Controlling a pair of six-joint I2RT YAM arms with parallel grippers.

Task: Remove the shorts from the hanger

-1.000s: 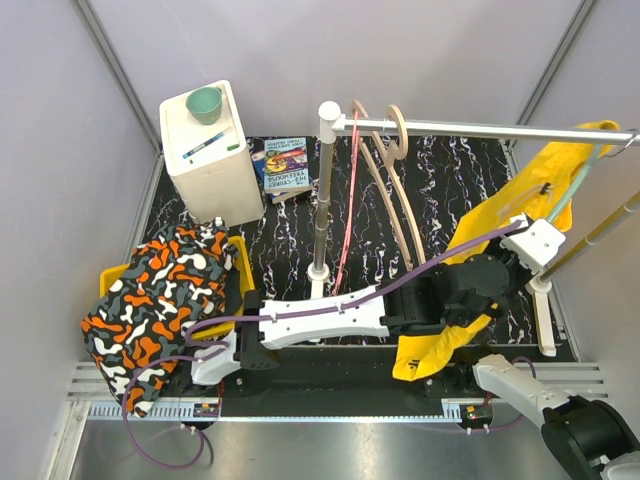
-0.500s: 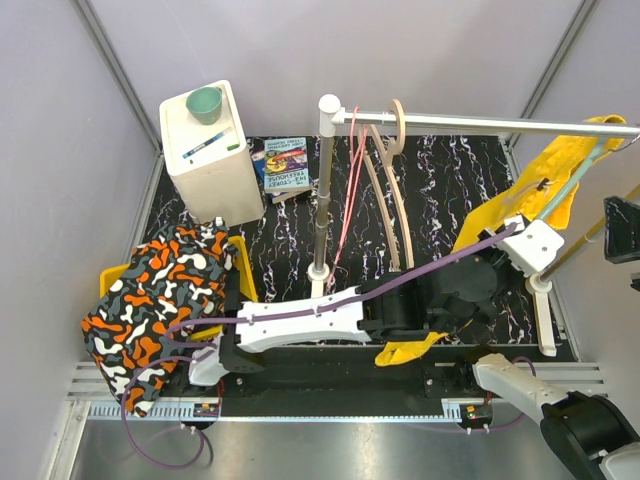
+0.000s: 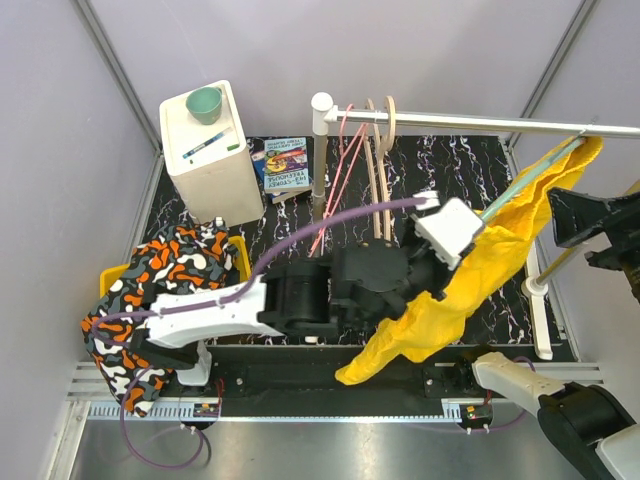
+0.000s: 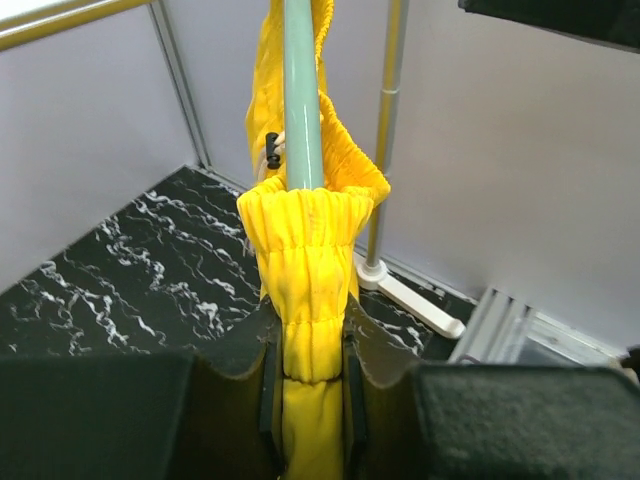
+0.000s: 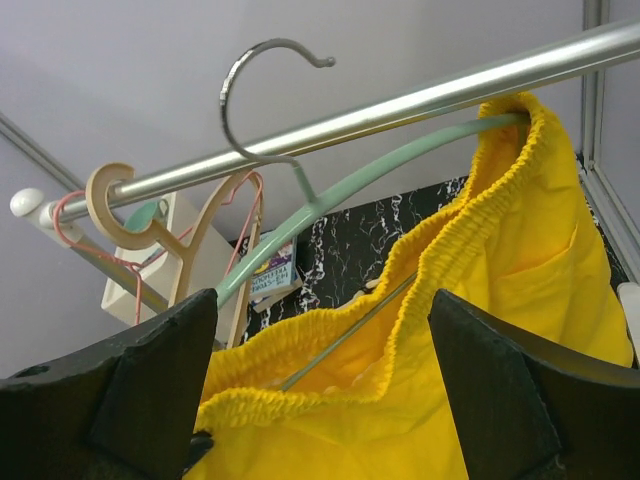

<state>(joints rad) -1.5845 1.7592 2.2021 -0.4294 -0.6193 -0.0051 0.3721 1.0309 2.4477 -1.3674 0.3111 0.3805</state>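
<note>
The yellow shorts (image 3: 450, 290) hang from a mint-green hanger (image 3: 520, 185) on the metal rail (image 3: 480, 123) at the right. My left gripper (image 4: 310, 390) is shut on the bunched elastic waistband (image 4: 305, 250) just below the hanger's end (image 4: 302, 100); it sits mid-table in the top view (image 3: 445, 270). My right gripper (image 5: 335, 400) is wide open and empty, with the shorts' waistband (image 5: 400, 300) and the hanger's arm (image 5: 350, 190) ahead of it. It is at the right edge in the top view (image 3: 580, 215).
Wooden hangers (image 3: 385, 120) and a red one (image 3: 345, 140) hang at the rail's left end by the rack post (image 3: 320, 150). A white cabinet (image 3: 210, 150) holds a green cup (image 3: 204, 102). Books (image 3: 285, 165) lie beside it. A patterned cloth (image 3: 150, 290) fills a yellow bin at the left.
My left arm has risen and swung left with the waistband, stretching the shorts on the hanger. The hanger has tilted. My right gripper has come up into view at the right.
</note>
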